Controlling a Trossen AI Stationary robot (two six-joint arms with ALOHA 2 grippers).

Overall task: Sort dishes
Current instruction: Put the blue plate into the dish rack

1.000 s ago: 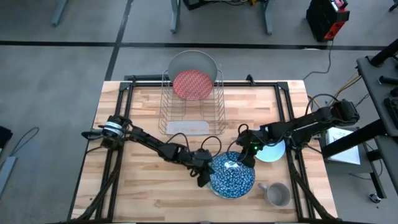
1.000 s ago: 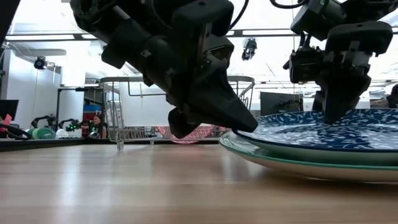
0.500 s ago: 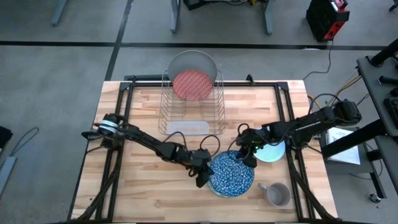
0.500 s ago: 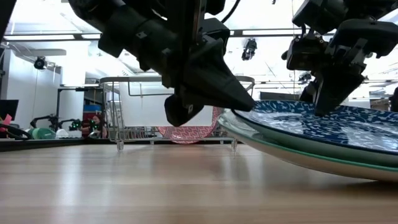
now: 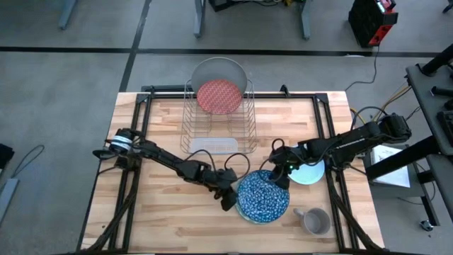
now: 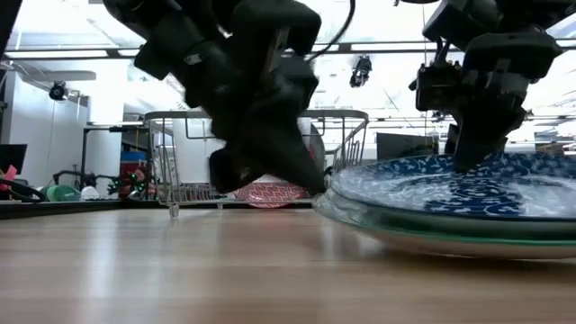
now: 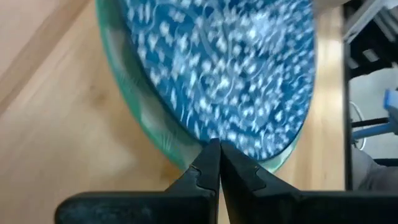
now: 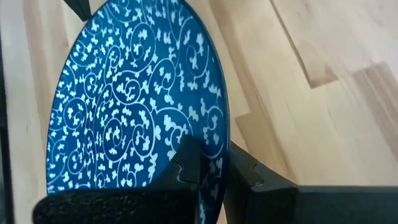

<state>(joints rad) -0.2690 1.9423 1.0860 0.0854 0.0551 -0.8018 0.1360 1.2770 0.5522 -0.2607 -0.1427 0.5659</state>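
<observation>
High view | your right gripper (image 5: 282, 178) clamped blue plate (image 5: 263, 197) at its far rim | your left gripper (image 5: 228, 199) was closed, empty, at its near-left edge

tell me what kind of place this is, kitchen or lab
Most likely a robotics lab or workshop, not a kitchen. The wooden table sits on a bare grey floor, cables trail beside it, and the low view shows more equipment and bright ceiling lights behind the wire dish rack.
</observation>
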